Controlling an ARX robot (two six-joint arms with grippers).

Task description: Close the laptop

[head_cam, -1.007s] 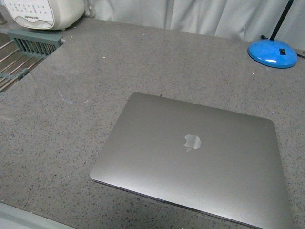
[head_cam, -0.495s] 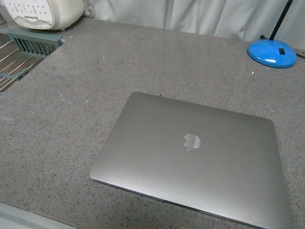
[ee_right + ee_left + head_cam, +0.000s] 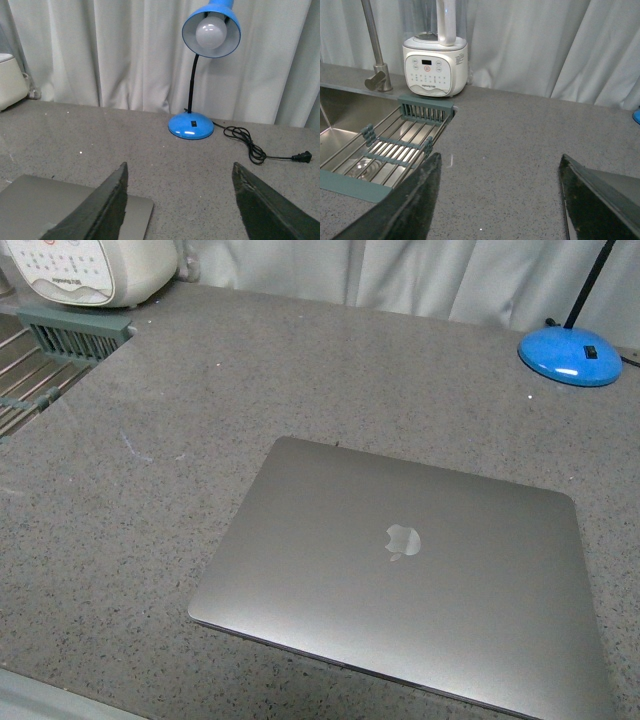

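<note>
**Laptop shut on grey counter, both grippers open and empty**

Grey speckled stone countertop, white curtain along the back. Front view: no arms visible. The laptop lies flat on the counter, lid down, apple logo facing up, sitting right of centre and near the front edge. One corner runs off the lower right of the frame. Nothing on top of it, nothing touching it.

Far right corner of the counter: blue desk lamp base with black stem going up out of frame. Right wrist view shows the full lamp, blue shade with a white bulb, black cord trailing across the counter to a loose plug. Lamp well apart from the laptop.

Far left: white blender base with a button panel, standing at the back by the curtain. Beside it a steel sink with a metal faucet and a grey-green roll-up drying rack across the basin.

Left gripper: fingers spread wide, nothing between them, bare counter under it. Right gripper: fingers spread wide, empty, above the counter with a corner of the laptop lid showing below one finger. No contact with the laptop from either gripper.
</note>
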